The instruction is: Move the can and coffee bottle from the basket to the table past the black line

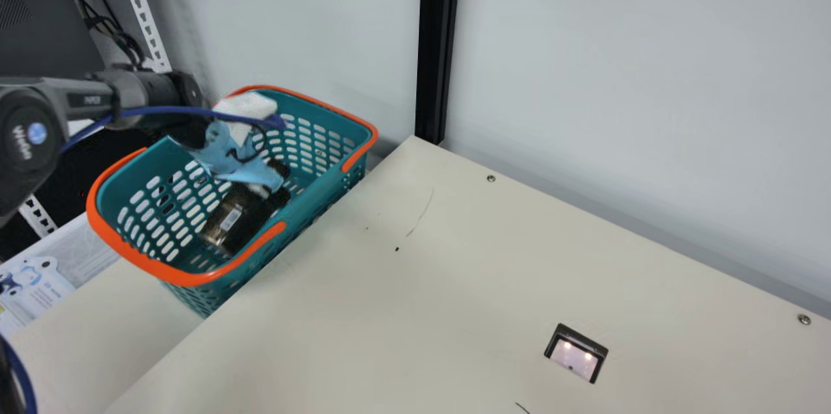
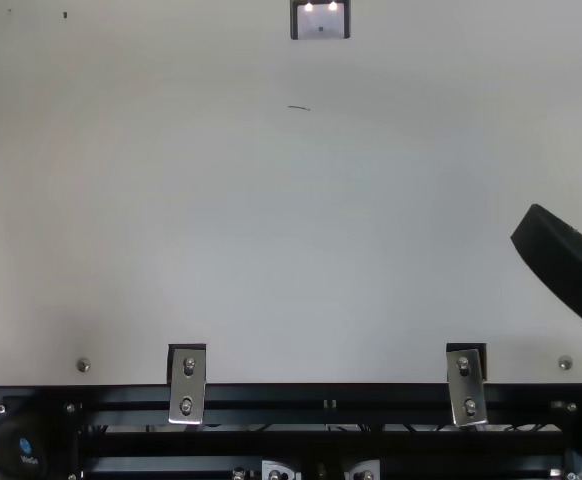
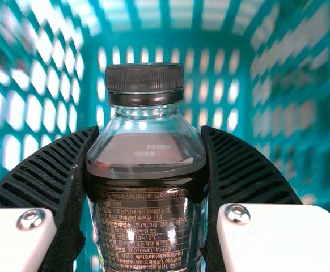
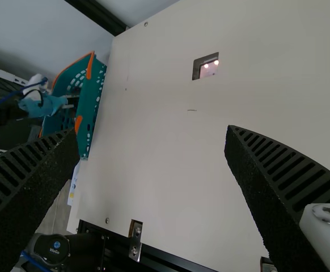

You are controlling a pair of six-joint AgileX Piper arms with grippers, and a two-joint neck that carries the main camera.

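Inside the teal basket, my left gripper holds the dark coffee bottle low down. The left wrist view has both ribbed fingers of the left gripper pressed against the sides of the coffee bottle, whose black cap points away from the fingers' bases. At the top view's right edge is my right gripper. Its fingers stand wide apart over the table in the right wrist view, where the right gripper has nothing between them. A short black line marks the tabletop.
The basket, with orange handles, stands beside the cream table's left edge, near the wall. A dark-framed recess is set into the tabletop. A black post rises behind the far corner. Metal brackets line the near edge.
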